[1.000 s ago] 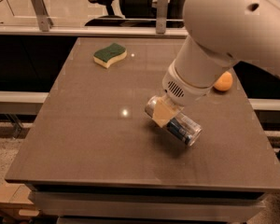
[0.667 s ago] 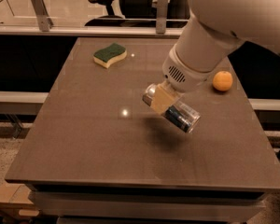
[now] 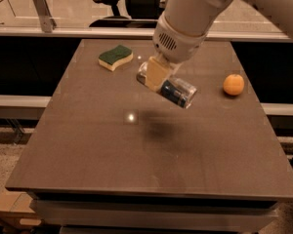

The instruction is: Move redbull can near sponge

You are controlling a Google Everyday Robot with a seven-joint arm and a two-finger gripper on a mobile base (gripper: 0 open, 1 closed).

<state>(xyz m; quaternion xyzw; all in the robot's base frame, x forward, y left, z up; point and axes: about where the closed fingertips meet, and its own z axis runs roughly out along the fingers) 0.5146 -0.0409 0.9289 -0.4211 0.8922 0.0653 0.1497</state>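
Since a second ago the gripper has lifted the redbull can clear of the tabletop and carried it toward the sponge. The fingers are clamped across the can, which hangs tilted above its shadow. Judged roughly halfway. Bare tabletop lies between can and sponge; the orange sits well apart to the right, and the rear edge runs near the sponge.

camera: just one, up high at the table near edge, looking down, pretty close
arm: gripper upper middle, clamped on redbull can
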